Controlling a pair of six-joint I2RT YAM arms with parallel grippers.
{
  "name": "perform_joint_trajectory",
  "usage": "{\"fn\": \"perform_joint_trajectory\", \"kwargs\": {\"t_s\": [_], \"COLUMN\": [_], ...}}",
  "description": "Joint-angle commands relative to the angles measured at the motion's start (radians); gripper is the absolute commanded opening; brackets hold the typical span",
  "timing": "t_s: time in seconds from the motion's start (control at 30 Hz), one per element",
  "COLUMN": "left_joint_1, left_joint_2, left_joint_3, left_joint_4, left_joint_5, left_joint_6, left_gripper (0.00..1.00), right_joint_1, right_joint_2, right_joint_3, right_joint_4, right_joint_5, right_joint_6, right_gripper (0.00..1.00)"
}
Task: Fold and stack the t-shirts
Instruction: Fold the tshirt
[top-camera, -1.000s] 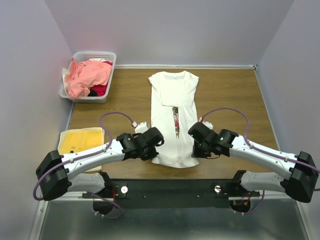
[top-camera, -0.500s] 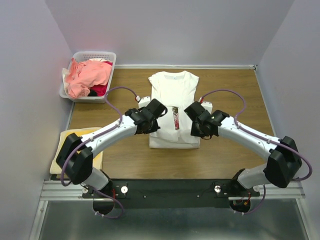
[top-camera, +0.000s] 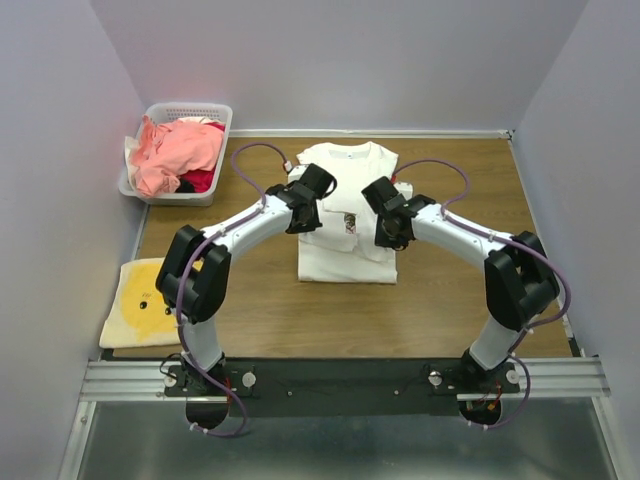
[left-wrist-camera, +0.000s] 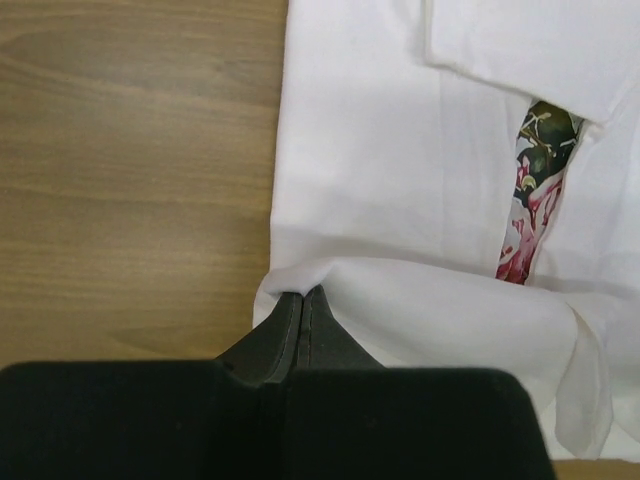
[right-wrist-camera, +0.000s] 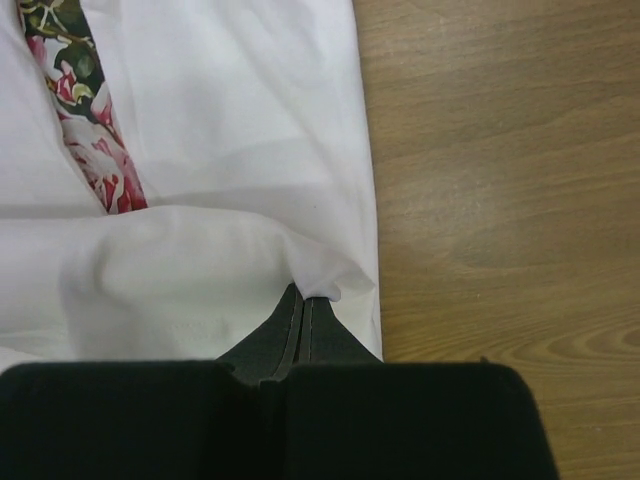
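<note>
Wooden table (top-camera: 450, 300) under you carried the white t-shirt (top-camera: 345, 262) at its centre, sleeves folded in, a strip of floral print (left-wrist-camera: 535, 190) showing down the middle. Your left gripper (left-wrist-camera: 301, 300) had its jaws pinching the hem's left corner, your right gripper (right-wrist-camera: 303, 302) pinching the right corner, hem doubled over the body. Far left, the salmon-pink tee (top-camera: 180, 150) and red tee (top-camera: 200, 181) lay heaped in the white basket (top-camera: 190, 108)

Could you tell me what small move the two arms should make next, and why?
Probably lay the pinched hem down at mid-shirt, then let go. The left gripper and right gripper are each shut on that edge of the white t-shirt, which already reaches mid-shirt.
</note>
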Motion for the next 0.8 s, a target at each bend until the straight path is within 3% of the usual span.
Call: {"fn": "perform_joint_trajectory", "kwargs": {"t_s": [0.0,0.23,0.3,0.33,0.37,0.47,0.57,0.67,0.77], "left_joint_1": [0.028,0.057,0.061,0.066,0.074,0.081,0.083,0.084,0.083], "left_joint_2": [0.094,0.157,0.18,0.189,0.2,0.24,0.297,0.341,0.303], "left_joint_3": [0.097,0.145,0.159,0.169,0.194,0.269,0.402,0.52,0.474], "left_joint_4": [0.025,0.034,0.036,0.034,0.034,0.036,-0.003,-0.071,-0.075], "left_joint_5": [0.009,0.039,0.044,0.051,0.056,0.036,0.002,-0.034,-0.03], "left_joint_6": [0.103,0.127,0.134,0.138,0.143,0.169,0.206,0.219,0.216], "left_gripper": [0.0,0.0,0.02,0.16,0.22,0.36,0.39,0.4,0.4], "right_joint_1": [-0.037,-0.09,-0.106,-0.109,-0.114,-0.137,-0.158,-0.167,-0.167], "right_joint_2": [0.052,0.121,0.152,0.163,0.173,0.221,0.265,0.275,0.224], "right_joint_3": [0.06,0.118,0.137,0.163,0.175,0.25,0.327,0.366,0.341], "right_joint_4": [0.022,0.028,0.032,0.033,0.039,0.039,0.039,0.036,0.036], "right_joint_5": [-0.005,-0.016,-0.021,-0.022,-0.013,0.002,0.007,0.015,0.009], "right_joint_6": [-0.039,-0.071,-0.082,-0.097,-0.105,-0.137,-0.165,-0.191,-0.19], "right_gripper": [0.01,0.01,0.19,0.29,0.52,0.7,0.76,0.76,0.76]}}
